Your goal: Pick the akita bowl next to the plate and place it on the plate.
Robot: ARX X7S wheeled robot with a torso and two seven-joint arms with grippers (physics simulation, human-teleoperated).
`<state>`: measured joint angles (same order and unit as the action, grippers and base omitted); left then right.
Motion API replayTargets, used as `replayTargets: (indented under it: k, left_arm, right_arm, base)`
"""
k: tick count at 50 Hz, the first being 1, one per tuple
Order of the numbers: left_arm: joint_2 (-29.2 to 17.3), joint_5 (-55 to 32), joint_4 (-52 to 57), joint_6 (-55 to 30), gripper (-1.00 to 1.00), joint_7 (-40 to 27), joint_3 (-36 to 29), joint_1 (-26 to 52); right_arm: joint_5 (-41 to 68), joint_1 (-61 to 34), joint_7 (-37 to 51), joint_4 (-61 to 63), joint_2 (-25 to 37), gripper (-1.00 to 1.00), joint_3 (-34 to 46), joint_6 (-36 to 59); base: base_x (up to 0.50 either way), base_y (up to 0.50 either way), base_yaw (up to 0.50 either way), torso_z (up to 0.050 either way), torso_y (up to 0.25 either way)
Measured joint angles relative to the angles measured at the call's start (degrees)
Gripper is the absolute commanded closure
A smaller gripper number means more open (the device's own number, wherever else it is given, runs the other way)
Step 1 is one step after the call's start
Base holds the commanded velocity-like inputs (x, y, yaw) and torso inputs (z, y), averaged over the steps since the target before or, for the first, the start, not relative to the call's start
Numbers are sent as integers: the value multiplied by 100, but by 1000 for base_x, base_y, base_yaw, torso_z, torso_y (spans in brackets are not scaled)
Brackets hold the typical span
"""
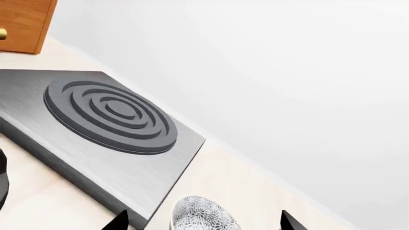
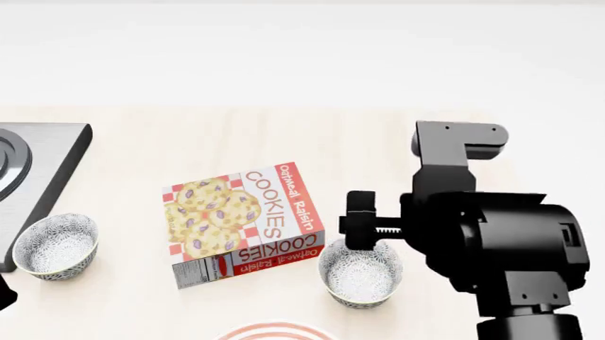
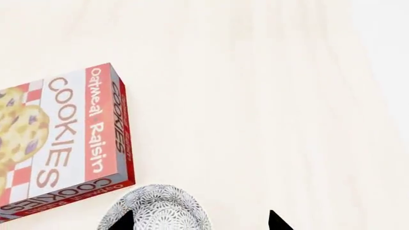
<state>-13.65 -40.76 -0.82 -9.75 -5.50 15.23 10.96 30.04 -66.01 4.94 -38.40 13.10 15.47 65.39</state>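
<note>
Approach is the step in hand, as we judge it: our right end effector [image 3: 199, 221] hangs above the akita bowl [image 2: 360, 273], which stands on the bench [image 2: 312, 142] just beside the lower right corner of the cookie box [image 2: 241, 223]. The plate [image 2: 277, 331] shows only as a red-ringed sliver just below the cookie box, near that bowl. From the right wrist view we see two dark fingertips spread apart, one over the bowl's rim and one clear of it, holding nothing. Next we would need to lower the fingers astride the bowl's wall, close, lift, and carry it the short way to the plate. A second patterned bowl [image 2: 55, 246] sits well left of the cookie box, against the stove [image 1: 96, 124]. Our left end effector [image 1: 204, 221] also shows parted tips, empty, above that bowl.
</note>
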Motion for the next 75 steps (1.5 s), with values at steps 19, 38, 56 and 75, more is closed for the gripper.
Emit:
replayTargets:
  k: [19, 38, 56, 75]
  left_arm:
    - [-33, -40, 0, 22, -100, -32, -39, -5]
    - [-45, -47, -128, 124, -100, 15, -73, 10]
    - [-60, -68, -165, 172, -100, 12, -103, 1]
    - [-86, -104, -142, 185, -100, -23, -136, -16]
  right_arm:
    - [-242, -481, -513, -1546, -219, -100, 355, -516]
    - [-521, -882, -969, -3187, -513, -100, 464, -1394]
    - [-1012, -770, -1145, -3573, -624, -100, -43, -1631]
    - [-1680, -607, -1352, -3640, -678, -100, -845, -1653]
  base:
    - [0, 0, 0, 0, 0]
    - [0, 0, 0, 0, 0]
    - [0, 0, 0, 0, 0]
    - [0, 0, 0, 0, 0]
